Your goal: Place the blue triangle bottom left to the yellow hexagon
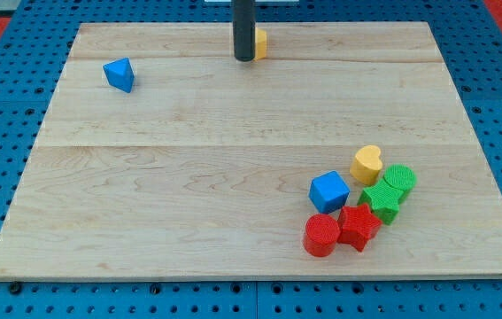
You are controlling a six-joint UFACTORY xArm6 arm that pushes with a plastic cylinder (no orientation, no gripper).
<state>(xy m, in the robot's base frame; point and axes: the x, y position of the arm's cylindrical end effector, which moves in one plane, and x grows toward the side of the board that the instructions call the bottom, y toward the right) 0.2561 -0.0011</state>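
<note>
The blue triangle (119, 74) lies near the board's upper left. The yellow hexagon (260, 42) sits at the view's top centre, mostly hidden behind my rod. My tip (244, 58) rests on the board just left of and touching or nearly touching the yellow hexagon. The tip is far to the right of the blue triangle.
A cluster sits at the lower right: a yellow heart (366, 163), a blue cube (328, 190), a green cylinder (400, 178), a green star (382, 201), a red star (358, 225) and a red cylinder (322, 236). The wooden board (189, 177) lies on a blue pegboard.
</note>
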